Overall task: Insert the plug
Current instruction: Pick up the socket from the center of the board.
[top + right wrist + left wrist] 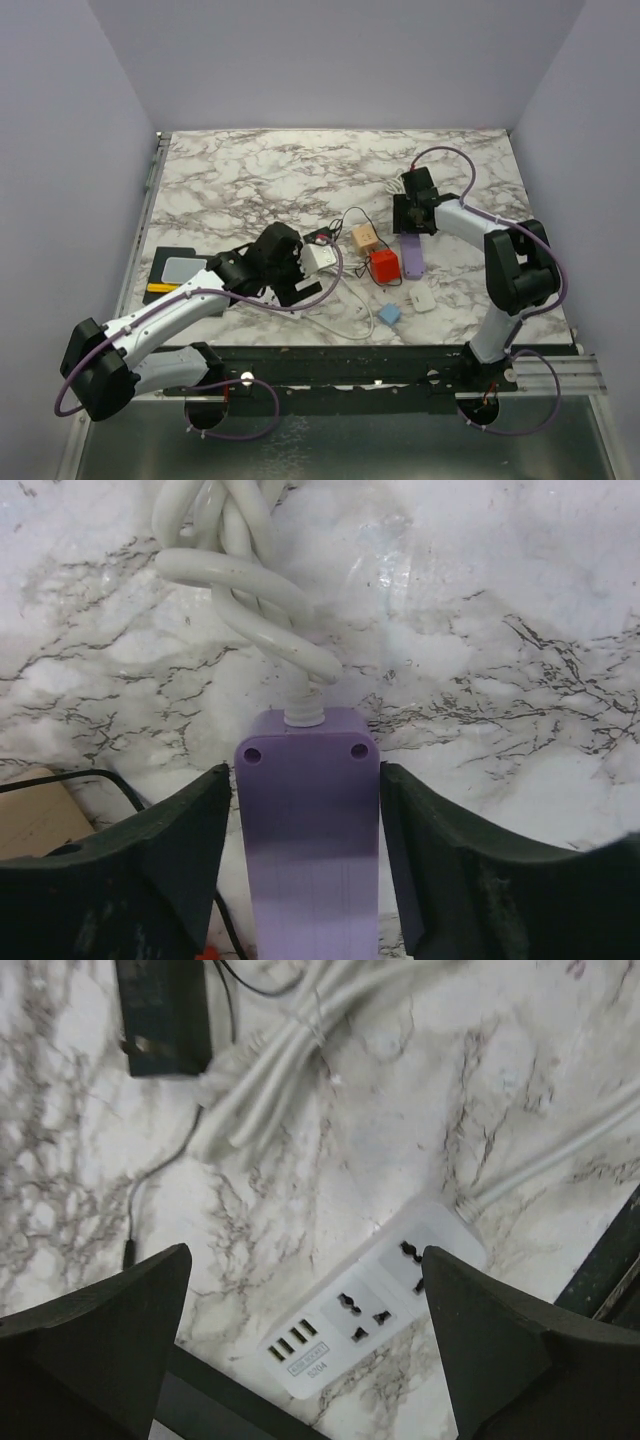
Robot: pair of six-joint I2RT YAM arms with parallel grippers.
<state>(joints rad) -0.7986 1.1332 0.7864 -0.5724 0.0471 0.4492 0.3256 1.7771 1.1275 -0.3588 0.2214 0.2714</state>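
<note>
Right gripper point(305, 780) straddles purple strip point(308, 880), red cube point(383, 265) beside.

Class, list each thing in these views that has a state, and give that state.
Left gripper: open, empty.
White strip: lying flat, sockets empty.
Purple strip: lying flat, not yet held, cord coiled.
Right gripper: closing on the purple strip.

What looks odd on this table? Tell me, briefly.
The purple plastic power strip lies with a plain face and two screw holes up, no sockets showing: it seems upside down. Its white round cable is twisted in a knot. The white plastic power strip lies sockets up.
</note>
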